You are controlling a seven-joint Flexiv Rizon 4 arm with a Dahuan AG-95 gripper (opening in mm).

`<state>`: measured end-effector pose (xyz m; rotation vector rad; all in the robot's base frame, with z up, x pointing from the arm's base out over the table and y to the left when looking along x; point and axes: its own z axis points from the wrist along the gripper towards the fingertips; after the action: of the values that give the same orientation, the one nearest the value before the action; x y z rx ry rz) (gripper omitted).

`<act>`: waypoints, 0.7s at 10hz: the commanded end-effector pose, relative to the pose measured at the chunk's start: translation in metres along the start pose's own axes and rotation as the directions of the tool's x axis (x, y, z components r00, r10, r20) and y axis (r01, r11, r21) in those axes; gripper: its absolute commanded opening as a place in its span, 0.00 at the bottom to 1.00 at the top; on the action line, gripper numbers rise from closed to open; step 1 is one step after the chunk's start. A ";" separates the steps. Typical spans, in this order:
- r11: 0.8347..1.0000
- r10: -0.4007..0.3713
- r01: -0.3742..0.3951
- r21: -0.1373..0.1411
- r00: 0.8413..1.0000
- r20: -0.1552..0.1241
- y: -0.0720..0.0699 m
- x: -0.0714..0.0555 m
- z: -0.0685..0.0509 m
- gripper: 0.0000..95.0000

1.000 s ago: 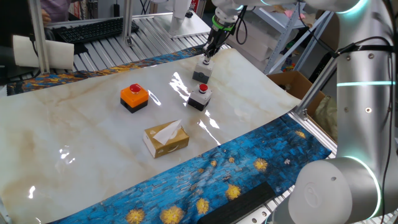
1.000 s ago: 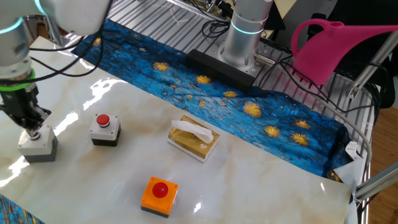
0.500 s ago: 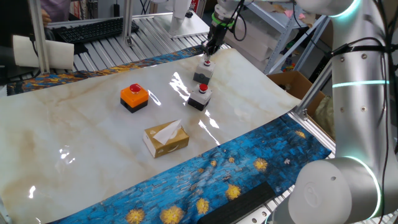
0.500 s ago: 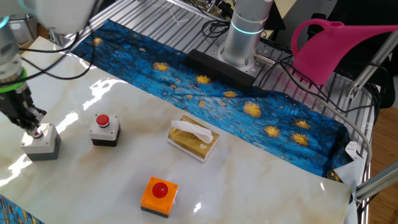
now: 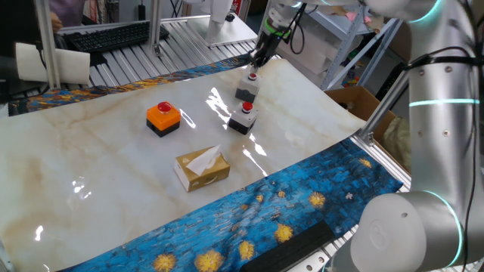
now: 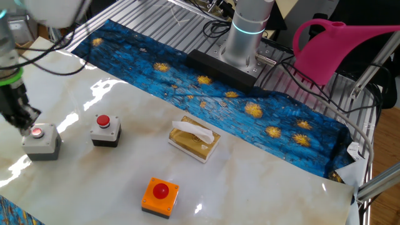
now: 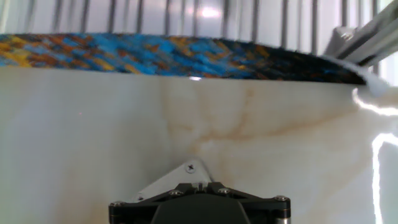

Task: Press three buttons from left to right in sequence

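- Spanning most of the scene, the marbled table (image 5: pixel 91 204) carries everything; its glossy top reflects glare, so a misjudged descent could come from poor depth cues on that sheen.
- Lying near the front edge, the tan tissue box (image 5: pixel 202 168) sits apart from the row of buttons; it becomes a risk only if the arm sweeps low on a retreat toward its base.
- Resting on the left, the orange button (image 5: pixel 162 118) stands well apart from the other two; pressing it again by mistake would break the left-to-right order.
- Sitting between the others, the middle button (image 5: pixel 243 117) is just beside the far one (close enough that a drifting approach could clip it).
- Waiting at the right end, the far grey button (image 6: pixel 41 140) has its red cap uncovered; whether it has been fully pressed I cannot tell, and a shallow press would leave the sequence unfinished.
- Hovering just beside that cap, the gripper (image 6: pixel 24 122) points down with fingers closed together, holding nothing; an off-centre tip could slide off the cap or tip the box.
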<state>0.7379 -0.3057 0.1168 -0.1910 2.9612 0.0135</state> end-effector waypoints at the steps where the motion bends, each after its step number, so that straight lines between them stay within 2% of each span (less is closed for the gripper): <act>1: 0.998 -0.029 0.032 0.050 0.998 -0.047 -0.007 -0.002 -0.026 0.40; 2: 0.997 -0.042 0.045 0.066 0.998 -0.049 -0.010 -0.002 -0.039 0.60; 4: 0.996 -0.056 0.059 0.067 0.997 -0.051 -0.015 -0.003 -0.060 0.60; 7: 0.996 -0.059 0.062 0.066 0.997 -0.052 -0.019 -0.003 -0.074 0.60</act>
<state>0.7287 -0.3252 0.1914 -0.2750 2.9956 -0.1033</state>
